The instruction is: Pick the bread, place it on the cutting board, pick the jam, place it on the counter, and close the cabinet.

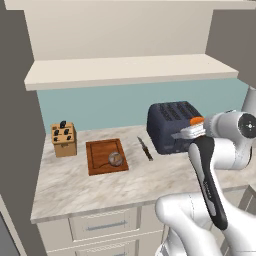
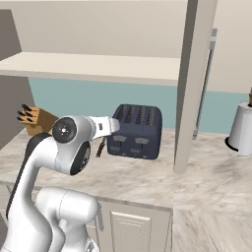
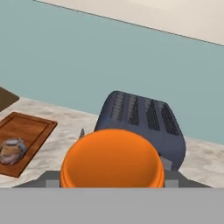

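Note:
My gripper (image 1: pixel 194 129) is shut on the jam (image 1: pixel 196 120), a small orange jar, and holds it in the air in front of the dark toaster (image 1: pixel 172 125). In the hand view the jam (image 3: pixel 113 157) sits large between the jaws, with the toaster (image 3: pixel 144 118) behind it. The bread (image 1: pixel 116 159), a small round brown loaf, lies on the reddish-brown cutting board (image 1: pixel 100 150) at the left of the beige counter (image 1: pixel 75 185). The cabinet door (image 2: pixel 197 83) stands open, edge-on to the right base view, above the counter.
A knife (image 1: pixel 145 148) lies between board and toaster. A light wooden knife block (image 1: pixel 64 140) stands left of the board. The open cabinet's shelf (image 1: pixel 130 70) runs overhead. A white paper towel roll (image 2: pixel 241 128) stands far right. Cream drawers (image 1: pixel 102 225) sit below the counter.

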Robot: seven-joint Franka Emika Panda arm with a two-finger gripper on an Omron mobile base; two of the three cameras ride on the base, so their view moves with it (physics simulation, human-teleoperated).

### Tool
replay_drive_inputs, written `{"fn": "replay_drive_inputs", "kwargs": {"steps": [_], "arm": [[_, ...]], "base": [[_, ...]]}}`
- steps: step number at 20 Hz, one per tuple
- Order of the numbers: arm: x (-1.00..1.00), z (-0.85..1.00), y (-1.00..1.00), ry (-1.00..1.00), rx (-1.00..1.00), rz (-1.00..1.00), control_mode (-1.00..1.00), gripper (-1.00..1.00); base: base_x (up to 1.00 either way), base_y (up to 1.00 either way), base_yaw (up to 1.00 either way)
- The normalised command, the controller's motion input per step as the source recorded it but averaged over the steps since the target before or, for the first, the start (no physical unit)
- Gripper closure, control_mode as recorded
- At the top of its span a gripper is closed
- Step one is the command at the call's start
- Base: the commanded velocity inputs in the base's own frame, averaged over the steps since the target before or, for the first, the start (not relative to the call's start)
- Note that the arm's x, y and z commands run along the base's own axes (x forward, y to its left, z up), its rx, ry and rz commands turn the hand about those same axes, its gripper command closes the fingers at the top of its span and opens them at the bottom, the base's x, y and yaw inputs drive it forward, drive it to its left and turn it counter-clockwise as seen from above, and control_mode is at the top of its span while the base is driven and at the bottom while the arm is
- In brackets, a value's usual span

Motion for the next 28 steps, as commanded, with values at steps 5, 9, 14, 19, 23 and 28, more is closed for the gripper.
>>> {"fn": "replay_drive_inputs", "kwargs": {"steps": [5,9,14,19,23,28], "arm": [[0.0,-0.26,-0.21,0.0,-0.03,0.0,-1.0,1.0],[0.0,-0.25,-0.16,0.0,0.0,0.0,-1.0,1.0],[0.0,-0.25,-0.04,0.0,0.0,0.0,-1.0,1.0],[0.0,-0.27,0.0,0.0,0.0,-0.04,-1.0,1.0],[0.0,-0.23,0.0,0.0,0.0,-0.06,-1.0,1.0],[0.0,-0.27,0.0,0.0,0.0,-0.06,-1.0,1.0]], "base": [[0.0,0.0,0.0],[0.0,0.0,0.0],[0.0,0.0,0.0],[0.0,0.0,0.0],[0.0,0.0,0.0],[0.0,0.0,0.0]]}}
